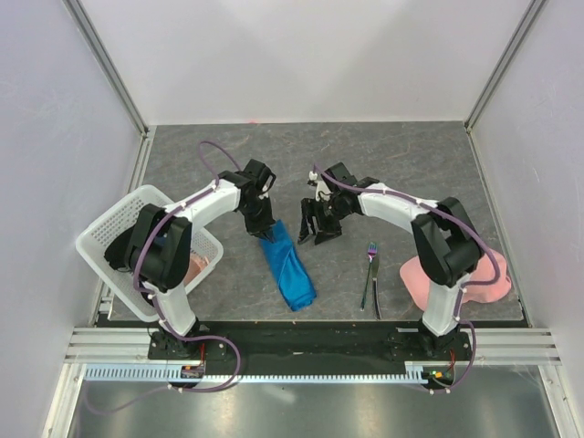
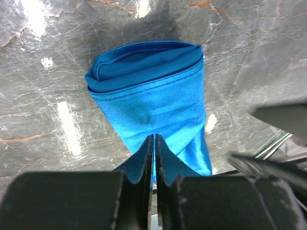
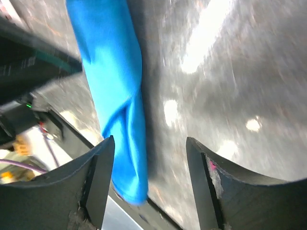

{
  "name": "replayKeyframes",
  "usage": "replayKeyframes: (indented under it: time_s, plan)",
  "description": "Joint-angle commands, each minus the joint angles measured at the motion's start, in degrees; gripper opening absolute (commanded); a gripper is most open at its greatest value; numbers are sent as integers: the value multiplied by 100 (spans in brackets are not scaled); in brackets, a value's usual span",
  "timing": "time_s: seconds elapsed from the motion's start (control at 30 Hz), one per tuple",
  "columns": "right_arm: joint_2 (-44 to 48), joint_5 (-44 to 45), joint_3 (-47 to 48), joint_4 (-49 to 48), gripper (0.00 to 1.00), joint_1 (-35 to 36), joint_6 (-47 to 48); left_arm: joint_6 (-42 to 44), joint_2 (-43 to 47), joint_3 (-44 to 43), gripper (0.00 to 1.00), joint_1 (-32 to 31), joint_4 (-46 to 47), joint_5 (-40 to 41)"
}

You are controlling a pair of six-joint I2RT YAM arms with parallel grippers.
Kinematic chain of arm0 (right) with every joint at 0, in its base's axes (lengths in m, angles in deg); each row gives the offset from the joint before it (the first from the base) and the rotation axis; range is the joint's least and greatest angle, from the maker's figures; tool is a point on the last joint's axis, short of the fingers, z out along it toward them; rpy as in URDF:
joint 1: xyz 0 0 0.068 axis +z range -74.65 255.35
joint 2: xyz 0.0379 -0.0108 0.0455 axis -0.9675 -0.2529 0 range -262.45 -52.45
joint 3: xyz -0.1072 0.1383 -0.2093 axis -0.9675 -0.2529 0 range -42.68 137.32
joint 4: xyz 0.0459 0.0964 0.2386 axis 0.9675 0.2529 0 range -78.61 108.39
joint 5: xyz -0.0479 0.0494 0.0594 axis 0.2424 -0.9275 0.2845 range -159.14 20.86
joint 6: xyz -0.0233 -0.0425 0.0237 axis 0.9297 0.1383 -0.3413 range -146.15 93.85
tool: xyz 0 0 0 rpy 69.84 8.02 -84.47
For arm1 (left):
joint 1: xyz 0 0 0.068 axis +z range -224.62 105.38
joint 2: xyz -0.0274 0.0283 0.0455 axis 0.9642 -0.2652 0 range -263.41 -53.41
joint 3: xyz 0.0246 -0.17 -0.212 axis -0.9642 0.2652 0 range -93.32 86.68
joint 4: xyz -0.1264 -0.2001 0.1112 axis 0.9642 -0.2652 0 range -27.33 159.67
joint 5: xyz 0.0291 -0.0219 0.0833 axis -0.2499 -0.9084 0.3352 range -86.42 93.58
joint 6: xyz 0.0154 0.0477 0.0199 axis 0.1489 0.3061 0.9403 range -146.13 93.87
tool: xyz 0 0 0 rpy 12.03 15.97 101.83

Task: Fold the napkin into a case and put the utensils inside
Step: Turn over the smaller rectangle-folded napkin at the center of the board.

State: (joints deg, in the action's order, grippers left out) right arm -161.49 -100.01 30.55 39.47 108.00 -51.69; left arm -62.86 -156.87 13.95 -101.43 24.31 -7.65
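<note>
Top view: the case [image 1: 290,269] lies on the counter [image 1: 411,164], left of the utensils [image 1: 370,274].

Left wrist: the left hand [image 2: 154,158] is shut above the cloth, holding nothing. The cloth looks thin, limp and light. Its layers may slide, so pinch through all of them at an end.

Right wrist: the right hand [image 3: 149,141] is spread, holding nothing.

One napkin [image 1: 287,266], two utensils [image 1: 369,278], one basket [image 1: 108,222]

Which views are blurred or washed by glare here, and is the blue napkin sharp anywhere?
Right wrist view: motion-blurred, the table streaked with smeared highlights, the blue napkin soft-edged. Left wrist view: napkin weave sharp, white glare patches on the table. Top view: even light, sharp.
</note>
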Motion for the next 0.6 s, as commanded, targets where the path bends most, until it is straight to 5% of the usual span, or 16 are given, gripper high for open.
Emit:
replayKeyframes:
  time_s: [0.0, 0.13, 0.37, 0.57]
  plan:
    - [575, 513, 34, 1324, 68, 242, 542, -168, 90, -277, 9, -17, 80, -345]
    - [761, 223, -335, 894, 60, 926, 217, -220, -252, -365, 9, -9, 185, -398]
    - [840, -59, -1187, -204, 28, 1385, -530, -186, -964, -716, 9, 114, 344, -354]
    - [770, 477, -1610, -311, 24, 1385, -443, -27, -1413, -1032, 8, 123, 292, -293]
